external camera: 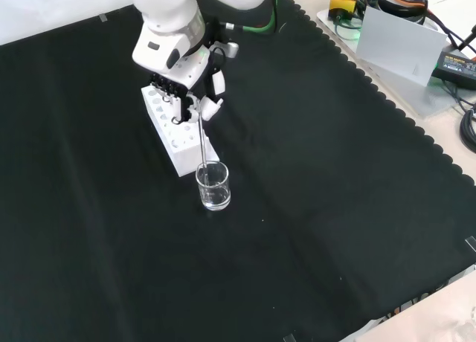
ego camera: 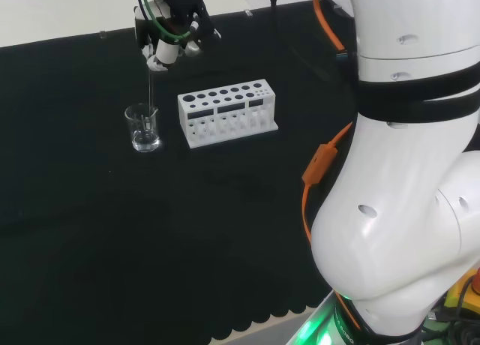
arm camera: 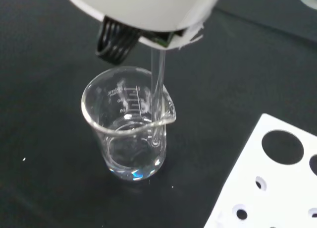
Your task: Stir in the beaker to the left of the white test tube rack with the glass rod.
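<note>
A clear glass beaker (ego camera: 142,129) is standing on the black-clothed bench (ego camera: 90,232), in the left-centre of the head view, just to the left of the white test tube rack (ego camera: 227,112). In the front view the beaker (external camera: 213,186) is sitting just below the near end of the rack (external camera: 176,134), close to the middle of the frame. The wrist view is showing printed graduation marks on its wall, a pouring lip and a shallow layer of clear liquid at the bottom. The rack's holes are standing empty.

The glass rod (arm camera: 157,101) is a thin, clear, straight stick, hanging nearly upright with its lower end dipping inside the beaker beside the lip. In the head view the rod (ego camera: 151,88) is running down from the hand (ego camera: 169,34) at the upper left of the frame; the fingers (external camera: 211,104) are curling round its upper end and pinching it, directly above the beaker. The hand (external camera: 186,85) is hiding part of the rack's far end in the front view.
</note>
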Controlling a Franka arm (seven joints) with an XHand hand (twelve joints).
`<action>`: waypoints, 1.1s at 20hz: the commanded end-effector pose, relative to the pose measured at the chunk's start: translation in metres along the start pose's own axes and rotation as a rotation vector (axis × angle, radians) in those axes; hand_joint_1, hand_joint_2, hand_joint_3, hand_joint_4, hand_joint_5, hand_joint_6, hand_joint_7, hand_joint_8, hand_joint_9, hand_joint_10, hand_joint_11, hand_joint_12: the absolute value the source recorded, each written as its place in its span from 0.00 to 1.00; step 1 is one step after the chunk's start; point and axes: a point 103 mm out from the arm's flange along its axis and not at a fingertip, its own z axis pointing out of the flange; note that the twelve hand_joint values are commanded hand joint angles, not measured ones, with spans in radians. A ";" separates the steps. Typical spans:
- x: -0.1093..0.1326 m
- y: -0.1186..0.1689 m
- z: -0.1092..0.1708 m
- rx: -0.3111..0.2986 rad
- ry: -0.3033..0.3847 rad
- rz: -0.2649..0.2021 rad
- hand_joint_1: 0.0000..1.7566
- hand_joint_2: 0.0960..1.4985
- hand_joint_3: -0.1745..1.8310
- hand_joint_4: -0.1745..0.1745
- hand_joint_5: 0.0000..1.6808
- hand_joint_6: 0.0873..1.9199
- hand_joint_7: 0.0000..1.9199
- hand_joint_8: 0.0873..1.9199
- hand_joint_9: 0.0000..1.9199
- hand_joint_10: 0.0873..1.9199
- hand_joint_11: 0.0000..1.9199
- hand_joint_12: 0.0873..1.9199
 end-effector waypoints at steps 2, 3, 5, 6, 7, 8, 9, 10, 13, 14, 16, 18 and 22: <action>0.024 -0.013 -0.006 -0.011 -0.008 -0.012 0.68 0.32 0.58 0.00 0.69 0.51 0.86 0.30 0.97 0.14 0.90 0.38; 0.027 -0.011 -0.005 -0.011 -0.004 -0.014 0.68 0.32 0.58 0.00 0.69 0.51 0.86 0.30 0.97 0.14 0.90 0.38; 0.029 -0.006 -0.004 -0.009 0.001 -0.018 0.68 0.32 0.58 0.00 0.69 0.52 0.86 0.30 0.97 0.14 0.90 0.38; 0.030 -0.004 -0.003 -0.008 0.003 -0.021 0.68 0.32 0.58 0.00 0.69 0.52 0.86 0.30 0.97 0.14 0.90 0.38; 0.031 -0.001 -0.002 -0.008 0.006 -0.026 0.68 0.32 0.58 0.00 0.69 0.52 0.86 0.30 0.97 0.14 0.90 0.38; 0.032 0.002 -0.002 -0.010 0.009 -0.031 0.68 0.32 0.58 0.00 0.69 0.52 0.86 0.30 0.97 0.14 0.90 0.38; 0.033 0.005 -0.002 -0.012 0.011 -0.035 0.68 0.32 0.58 0.00 0.69 0.52 0.86 0.30 0.97 0.14 0.90 0.38; 0.033 0.008 -0.002 -0.012 0.012 -0.039 0.68 0.32 0.58 0.00 0.69 0.52 0.86 0.30 0.97 0.14 0.90 0.38; 0.029 0.016 -0.001 -0.009 0.012 -0.042 0.68 0.32 0.58 0.00 0.69 0.52 0.86 0.30 0.97 0.14 0.90 0.39; 0.026 0.018 -0.001 -0.008 0.014 -0.039 0.68 0.32 0.58 0.00 0.69 0.52 0.86 0.30 0.97 0.14 0.90 0.39; 0.022 0.020 0.000 -0.006 0.014 -0.036 0.68 0.32 0.58 0.00 0.69 0.52 0.86 0.30 0.97 0.14 0.90 0.39; 0.016 0.021 0.000 -0.006 0.011 -0.030 0.68 0.32 0.58 0.00 0.69 0.52 0.86 0.30 0.97 0.14 0.90 0.39; 0.003 0.020 -0.003 -0.008 0.006 -0.012 0.68 0.32 0.58 0.00 0.69 0.52 0.86 0.30 0.97 0.14 0.90 0.39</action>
